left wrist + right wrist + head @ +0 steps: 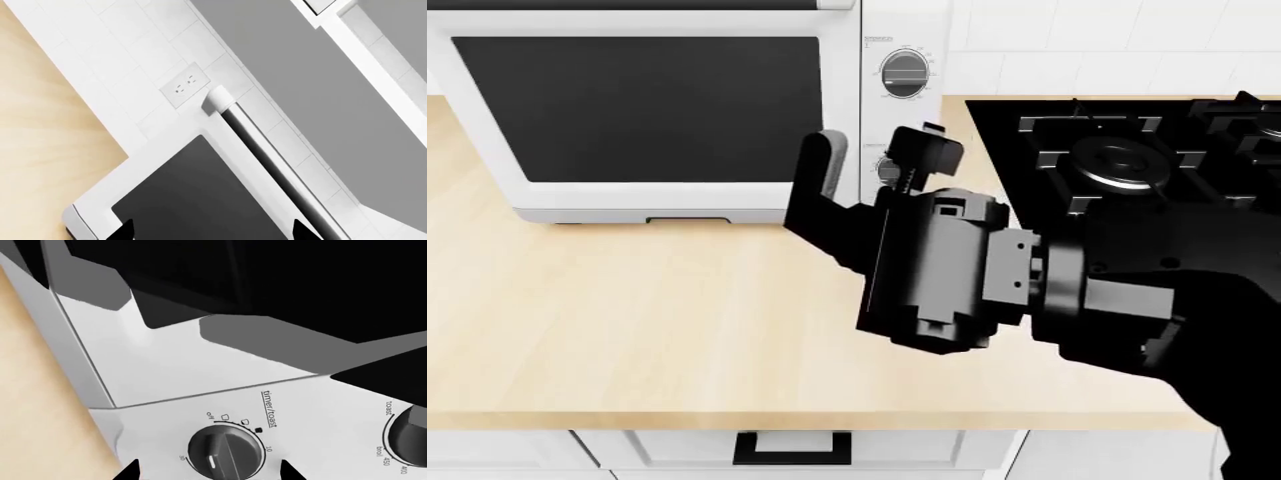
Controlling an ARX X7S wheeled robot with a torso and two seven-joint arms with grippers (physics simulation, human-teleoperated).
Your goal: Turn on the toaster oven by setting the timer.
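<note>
You are hovering the right gripper (208,471), fingers spread, just before the timer (224,454) low on the toaster oven (654,110) control panel. The knob is not gripped yet; grasping and turning remain. The left gripper (212,231) is idling, spread, facing the oven door.

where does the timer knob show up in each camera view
Head view: the timer is mostly hidden behind the right gripper, on the toaster oven panel below the upper knob.
Right wrist view: the timer sits at the picture's lower edge, labelled timer/toast, between the fingertips.
Left wrist view: not in it; only the oven's door and handle.
Shared landmark: the toaster oven's white body.
</note>
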